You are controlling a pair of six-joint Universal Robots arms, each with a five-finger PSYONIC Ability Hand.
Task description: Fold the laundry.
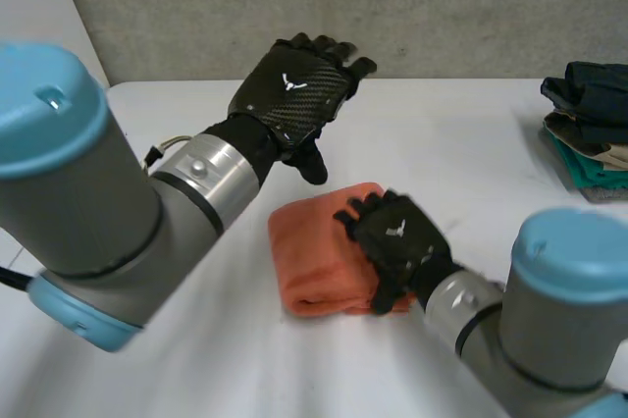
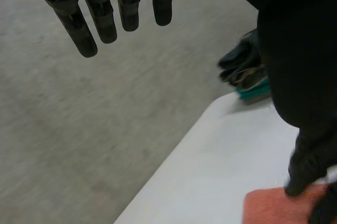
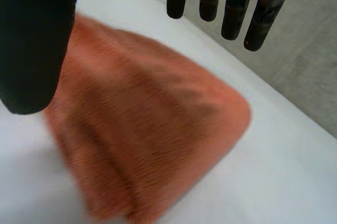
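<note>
Lying near the middle of the tabletop (image 1: 461, 133), a little toward its near edge, an orange towel (image 1: 316, 259) is folded into a thick, soft block with rounded folds along its near side. The right hand (image 1: 397, 234) is over the towel's right end, palm down. In the right wrist view its fingers (image 3: 234, 16) are straight and spread over the towel's far corner, and the thumb (image 3: 31, 45) stands apart on the other side. Nothing is pinched, so the hand is open; whether the palm actually presses the cloth cannot be told. The left hand (image 1: 292, 94) is raised above the tabletop, toward the far edge and beyond the towel, and touches nothing. Its fingers (image 2: 84, 29) stretch straight out in the left wrist view and its thumb hangs down, so it is open and empty. A pile of dark and teal clothes (image 1: 589, 129) sits at the right edge of the tabletop near the far corner, well apart from the towel.
</note>
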